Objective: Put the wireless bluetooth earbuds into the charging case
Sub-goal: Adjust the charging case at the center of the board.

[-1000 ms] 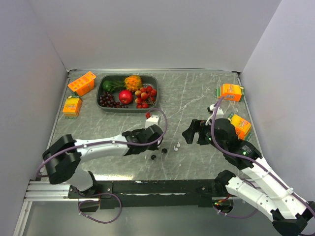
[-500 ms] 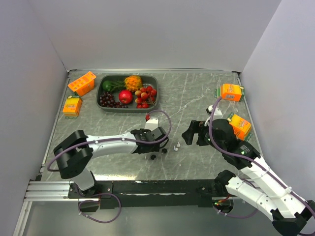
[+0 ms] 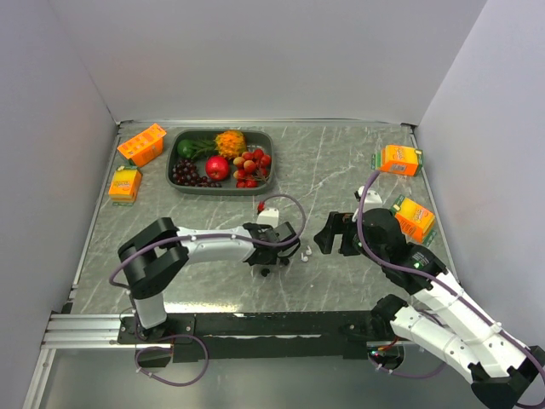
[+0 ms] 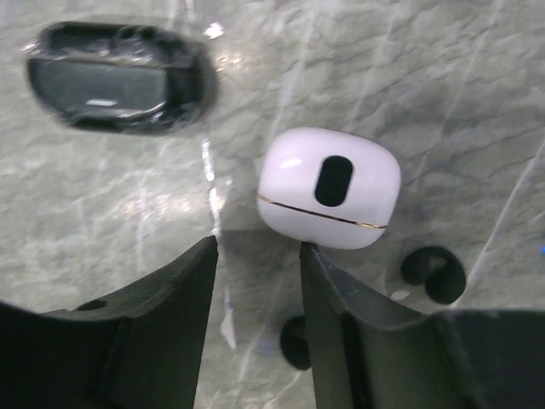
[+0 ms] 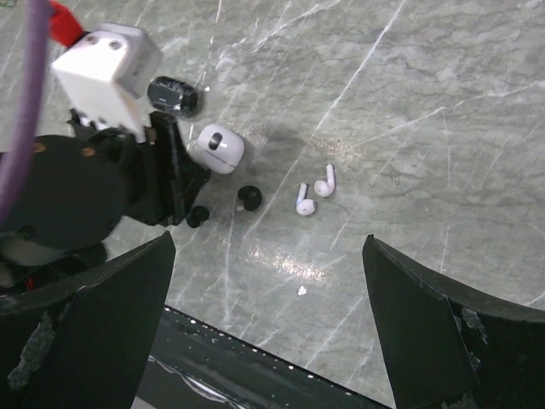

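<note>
In the left wrist view a shut white charging case lies on the marble just beyond my right fingertip. A black charging case lies farther off to the left. My left gripper is open and empty, low over the table. One black earbud lies right of the jaws, another shows between them. In the right wrist view two white earbuds lie together right of the white case, with the black earbuds nearer. My right gripper is wide open above them.
A grey tray of fruit stands at the back left, with orange boxes beside it. Two orange cartons stand at the right. The left gripper and right gripper are close together mid-table.
My left arm has lowered its gripper over the cases by the black earbuds. The right gripper has shifted only slightly.
</note>
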Controlling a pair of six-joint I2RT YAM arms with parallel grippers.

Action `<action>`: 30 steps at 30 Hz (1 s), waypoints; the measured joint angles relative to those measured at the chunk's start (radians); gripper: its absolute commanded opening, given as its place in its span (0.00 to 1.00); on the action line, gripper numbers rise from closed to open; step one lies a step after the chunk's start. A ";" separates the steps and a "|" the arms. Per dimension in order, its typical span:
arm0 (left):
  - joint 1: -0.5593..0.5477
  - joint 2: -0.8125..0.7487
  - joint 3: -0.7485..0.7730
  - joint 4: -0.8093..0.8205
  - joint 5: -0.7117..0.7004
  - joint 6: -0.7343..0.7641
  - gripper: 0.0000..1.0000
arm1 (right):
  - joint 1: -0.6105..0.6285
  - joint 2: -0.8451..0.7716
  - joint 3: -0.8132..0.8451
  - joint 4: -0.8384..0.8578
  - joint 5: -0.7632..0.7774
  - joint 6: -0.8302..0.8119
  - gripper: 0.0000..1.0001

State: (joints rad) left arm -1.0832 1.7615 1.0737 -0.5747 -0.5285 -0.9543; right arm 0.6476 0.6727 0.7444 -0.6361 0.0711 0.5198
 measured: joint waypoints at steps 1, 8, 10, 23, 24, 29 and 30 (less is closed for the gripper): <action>0.000 0.015 0.012 0.001 0.001 0.001 0.47 | 0.000 0.000 0.000 0.000 -0.002 0.001 0.99; 0.000 0.112 0.138 0.010 0.021 0.002 0.47 | 0.000 0.000 0.000 0.000 -0.006 0.006 0.99; 0.000 0.135 0.177 0.009 0.030 0.002 0.50 | 0.000 0.000 0.000 0.000 -0.006 0.006 0.99; 0.030 -0.076 0.126 0.021 0.007 0.021 0.59 | 0.000 0.005 0.000 0.000 -0.003 0.002 0.99; 0.045 -0.094 0.111 0.026 0.012 0.040 0.59 | 0.000 0.005 0.000 0.000 -0.003 0.000 0.99; 0.132 -0.075 0.082 0.060 0.078 0.165 0.62 | 0.000 0.005 0.000 -0.001 0.003 -0.005 0.99; 0.145 -0.061 0.082 0.066 0.089 0.186 0.62 | 0.000 0.005 0.000 -0.001 0.005 -0.005 0.99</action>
State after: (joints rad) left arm -0.9386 1.7008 1.1561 -0.5091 -0.4393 -0.7685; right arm 0.6476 0.6781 0.7444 -0.6369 0.0765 0.5144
